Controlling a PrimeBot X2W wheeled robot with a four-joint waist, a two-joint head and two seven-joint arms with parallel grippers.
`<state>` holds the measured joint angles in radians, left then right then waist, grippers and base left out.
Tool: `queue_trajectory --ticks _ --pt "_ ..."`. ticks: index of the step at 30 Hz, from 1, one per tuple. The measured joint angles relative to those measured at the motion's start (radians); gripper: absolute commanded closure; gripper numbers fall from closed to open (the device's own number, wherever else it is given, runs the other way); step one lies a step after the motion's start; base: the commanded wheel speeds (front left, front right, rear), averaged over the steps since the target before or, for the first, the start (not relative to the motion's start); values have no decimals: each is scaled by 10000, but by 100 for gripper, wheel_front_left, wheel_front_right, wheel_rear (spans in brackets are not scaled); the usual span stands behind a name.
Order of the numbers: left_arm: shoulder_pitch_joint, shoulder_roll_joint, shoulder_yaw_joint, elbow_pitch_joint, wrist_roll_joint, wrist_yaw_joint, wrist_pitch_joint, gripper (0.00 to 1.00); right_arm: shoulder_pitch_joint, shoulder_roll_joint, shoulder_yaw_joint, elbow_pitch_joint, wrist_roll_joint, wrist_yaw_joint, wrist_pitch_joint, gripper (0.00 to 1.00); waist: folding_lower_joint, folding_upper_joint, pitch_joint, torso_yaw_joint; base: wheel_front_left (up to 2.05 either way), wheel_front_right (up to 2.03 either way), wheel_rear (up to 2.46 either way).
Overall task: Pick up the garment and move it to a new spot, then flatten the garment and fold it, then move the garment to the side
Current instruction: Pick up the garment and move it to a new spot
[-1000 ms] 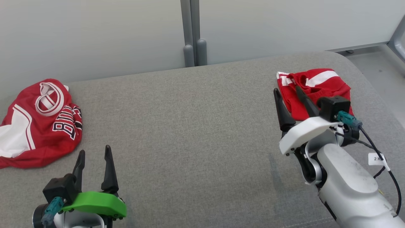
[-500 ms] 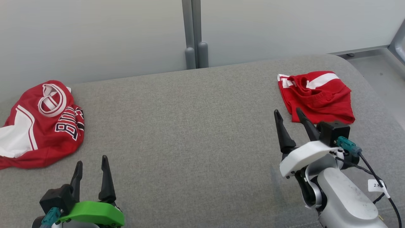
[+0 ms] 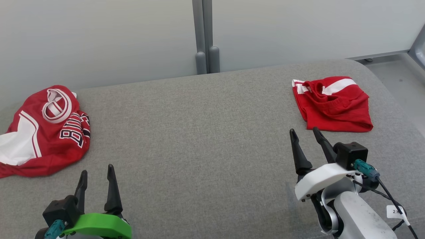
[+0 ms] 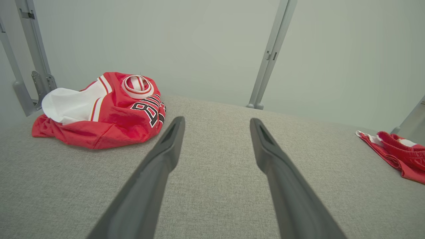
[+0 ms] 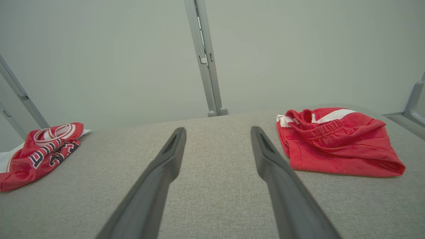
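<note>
Jersey (image 3: 49, 132) is my pick for the garment yet to be handled, judging by its crumpled heap. Nearest me, my left pincer (image 3: 97, 170) and right pincer (image 3: 303, 130) both hang over the grey table (image 3: 199, 139), jaws spread wide, holding nothing. Just beyond the right one lie the red shorts (image 3: 335, 106), already folded flat. Further out, ahead and to the left of my left pincer, sits the jersey, its long axis running from the near-left hem to the far collar (image 3: 56, 104). My left arm is clearly nearer.
</note>
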<state>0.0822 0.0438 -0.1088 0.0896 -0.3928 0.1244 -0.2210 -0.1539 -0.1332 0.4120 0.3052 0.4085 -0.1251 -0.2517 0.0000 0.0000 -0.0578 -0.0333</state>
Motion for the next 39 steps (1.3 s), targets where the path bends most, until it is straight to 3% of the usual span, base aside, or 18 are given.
queue_trajectory --ticks 24,32,39 --pt "30 2 -307 21 0 0 -13 0 681 140 -608 -575 -594 0 0 0 0 0 -103 230 0 0 0" --pt "27 2 -378 29 2 0 -13 0 821 150 -700 -848 -669 -2 0 0 0 0 -105 827 0 0 0" --pt "32 4 182 27 15 0 -92 0 813 341 -201 -941 -683 17 35 0 0 0 -119 1665 0 0 0"
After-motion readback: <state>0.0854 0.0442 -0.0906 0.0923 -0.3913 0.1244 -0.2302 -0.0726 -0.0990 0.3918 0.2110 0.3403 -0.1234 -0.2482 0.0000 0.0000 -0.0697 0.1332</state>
